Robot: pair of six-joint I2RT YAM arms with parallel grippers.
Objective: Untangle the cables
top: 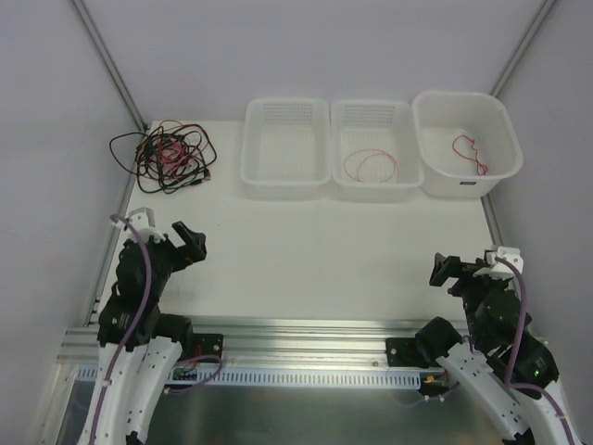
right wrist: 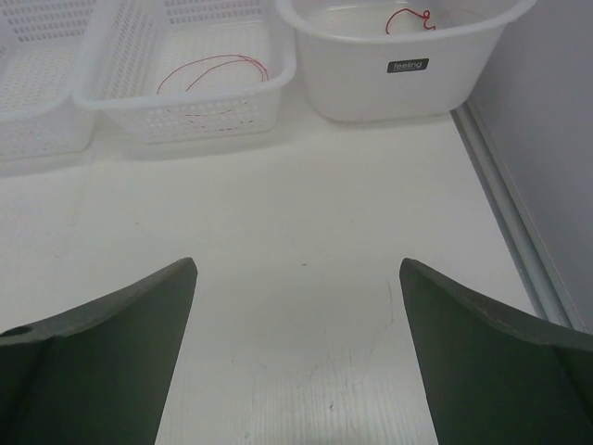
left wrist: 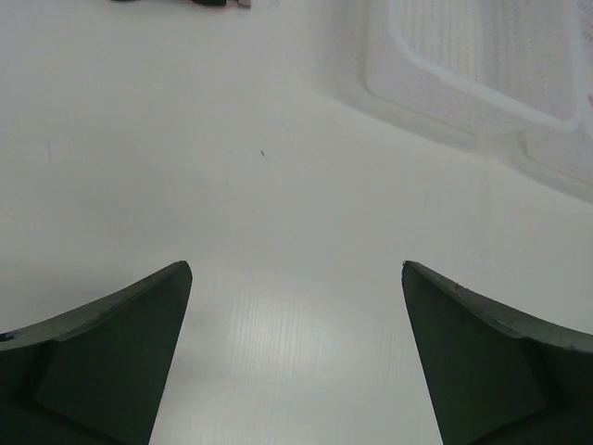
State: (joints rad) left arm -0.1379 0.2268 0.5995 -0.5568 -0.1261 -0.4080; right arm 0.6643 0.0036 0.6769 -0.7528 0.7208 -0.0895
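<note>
Black and red cables [top: 165, 156] lie knotted at the far left corner of the table [top: 306, 260], straight ahead of your left gripper [top: 188, 243] but well apart from it. The right gripper [top: 448, 271] sits much farther off. Both are spread wide and hold nothing.

The left wrist view's top edge cuts off the cables [left wrist: 222, 4], leaving a blurred sliver.

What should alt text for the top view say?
A tangle of black and red cables lies far left on a table. Right of it stand an empty basket, a middle basket holding a red wire, and a tub holding another red wire.
</note>
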